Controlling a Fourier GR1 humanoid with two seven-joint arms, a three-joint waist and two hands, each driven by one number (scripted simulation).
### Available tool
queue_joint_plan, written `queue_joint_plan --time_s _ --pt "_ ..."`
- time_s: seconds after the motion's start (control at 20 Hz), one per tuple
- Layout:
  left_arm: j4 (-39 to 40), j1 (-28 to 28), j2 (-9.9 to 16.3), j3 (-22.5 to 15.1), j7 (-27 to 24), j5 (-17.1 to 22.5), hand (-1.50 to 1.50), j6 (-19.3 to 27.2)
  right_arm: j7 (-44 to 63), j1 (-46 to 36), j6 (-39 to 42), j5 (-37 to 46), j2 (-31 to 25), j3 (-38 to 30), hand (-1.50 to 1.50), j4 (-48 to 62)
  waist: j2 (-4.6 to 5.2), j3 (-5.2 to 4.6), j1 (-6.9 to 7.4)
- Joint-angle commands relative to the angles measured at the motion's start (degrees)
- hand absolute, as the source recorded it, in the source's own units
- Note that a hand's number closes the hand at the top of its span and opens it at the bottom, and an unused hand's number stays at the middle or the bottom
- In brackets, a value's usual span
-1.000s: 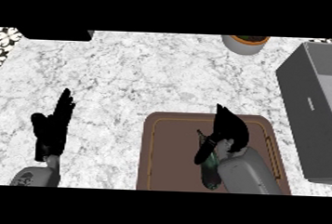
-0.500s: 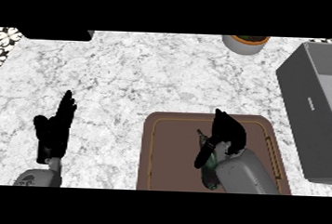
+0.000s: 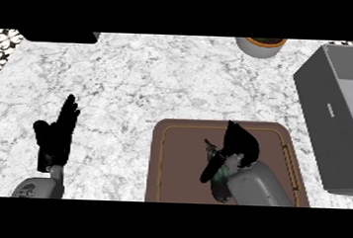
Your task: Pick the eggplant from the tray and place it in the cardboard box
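Observation:
A brown tray [image 3: 179,160] lies at the counter's near edge. On it lies the dark eggplant [image 3: 219,184], its greenish side showing under my right forearm. My right hand [image 3: 239,143] rests over the eggplant's far end, thumb down beside it and fingers pointing away, not curled round it. The grey box [image 3: 340,107] stands at the right edge, open side up. My left hand [image 3: 56,136] rests open at the lower left, fingers up, apart from the tray.
A pot with a brown inside [image 3: 261,45] stands at the back, right of centre. A dark slab [image 3: 58,36] sits at the back left. White marble counter [image 3: 151,80] stretches between the tray and the back.
My right hand has shifted slightly over the eggplant on the tray. The left hand has kept its place and stays open.

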Motion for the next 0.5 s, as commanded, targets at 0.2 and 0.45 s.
queue_joint_plan --time_s 0.2,0.45 --pt "0.4 -0.8 -0.8 -0.2 -0.8 -1.1 0.0 0.4 13.3 -3.0 -0.6 -1.9 0.9 1.9 -1.5 2.6 0.13 0.02 0.2" --pt "-0.1 -0.2 -0.2 1.5 0.3 -0.5 0.0 -0.5 4.8 -2.0 -1.9 2.4 0.9 2.7 1.5 2.8 0.06 0.05 -0.01"
